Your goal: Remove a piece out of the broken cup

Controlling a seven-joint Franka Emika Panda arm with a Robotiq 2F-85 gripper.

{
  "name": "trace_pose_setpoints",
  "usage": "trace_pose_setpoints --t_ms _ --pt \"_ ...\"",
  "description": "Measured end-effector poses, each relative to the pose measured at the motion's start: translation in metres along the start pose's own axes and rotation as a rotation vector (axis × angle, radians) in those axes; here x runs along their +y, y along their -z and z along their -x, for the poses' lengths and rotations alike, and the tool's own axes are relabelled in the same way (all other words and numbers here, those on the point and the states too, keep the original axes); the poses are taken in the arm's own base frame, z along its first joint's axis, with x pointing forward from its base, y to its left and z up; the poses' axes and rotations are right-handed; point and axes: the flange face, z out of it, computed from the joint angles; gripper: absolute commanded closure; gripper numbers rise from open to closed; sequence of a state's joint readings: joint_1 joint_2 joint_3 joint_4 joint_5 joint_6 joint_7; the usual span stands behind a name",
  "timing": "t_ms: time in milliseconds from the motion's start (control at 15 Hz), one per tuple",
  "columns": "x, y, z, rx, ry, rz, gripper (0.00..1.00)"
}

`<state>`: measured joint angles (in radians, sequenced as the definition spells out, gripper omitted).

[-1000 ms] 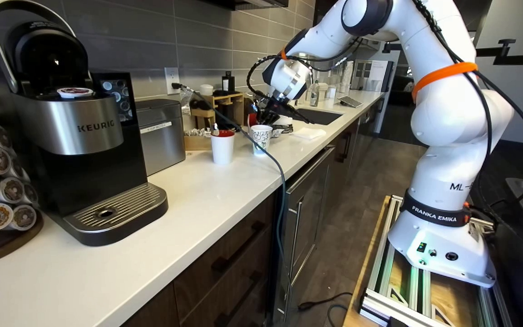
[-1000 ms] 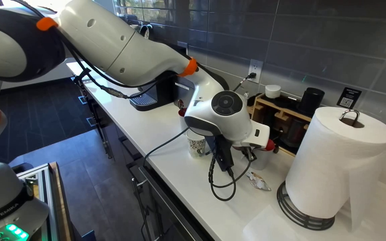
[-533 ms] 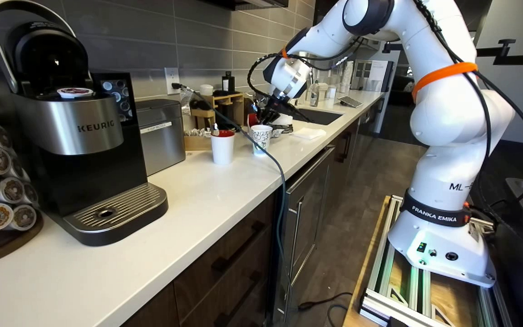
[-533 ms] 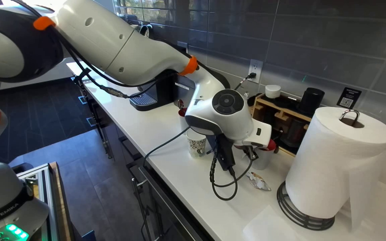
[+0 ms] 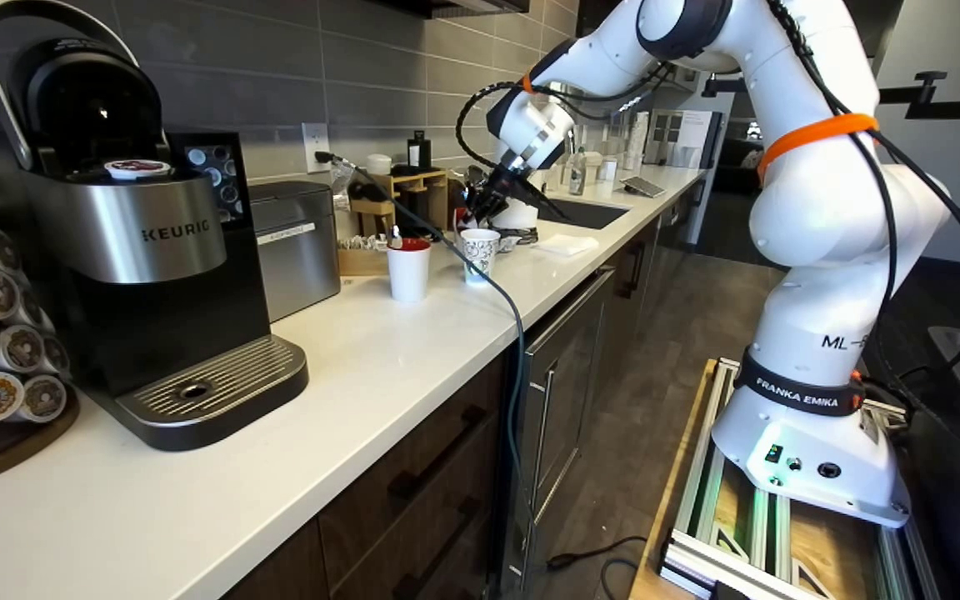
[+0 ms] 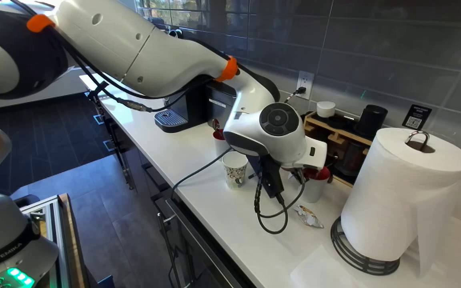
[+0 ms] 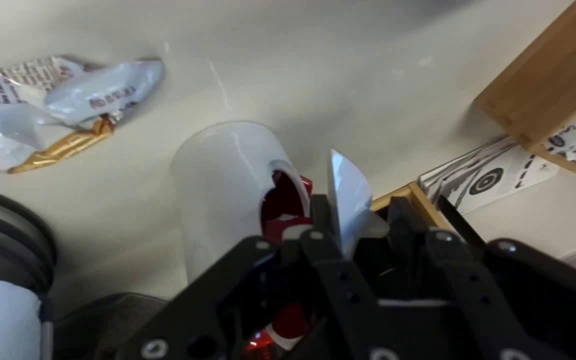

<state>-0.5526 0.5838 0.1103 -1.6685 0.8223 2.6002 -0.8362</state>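
The broken white cup (image 7: 223, 185) with a red inside has a jagged gap at its rim in the wrist view. It also stands on the counter behind my hand in an exterior view (image 6: 313, 190). A curved white piece (image 7: 350, 182) lies between my fingertips, apart from the cup. My gripper (image 7: 359, 202) is shut on this piece, beside and above the cup's rim. In an exterior view my gripper (image 5: 480, 212) is tilted down over the cup, behind the patterned paper cup. The hand hides the fingertips in an exterior view.
A patterned paper cup (image 6: 235, 172) and a white cup with a red inside (image 5: 408, 273) stand close by. A crumpled wrapper (image 6: 308, 217), a paper towel roll (image 6: 406, 196) and a wooden organizer (image 6: 336, 134) are near the hand. A cable (image 5: 505, 293) crosses the counter edge.
My gripper has risen a little and shifted slightly towards the paper towel roll. More of the broken cup's red inside shows below the hand. The other objects have not moved.
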Motion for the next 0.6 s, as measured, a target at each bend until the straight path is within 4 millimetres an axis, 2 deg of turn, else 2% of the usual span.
trace_pose_setpoints --t_ms 267,600 --pt "-0.004 0.012 -0.006 -0.007 0.025 -0.079 0.91" --pt "-0.003 0.039 -0.005 -0.07 0.065 -0.131 0.91"
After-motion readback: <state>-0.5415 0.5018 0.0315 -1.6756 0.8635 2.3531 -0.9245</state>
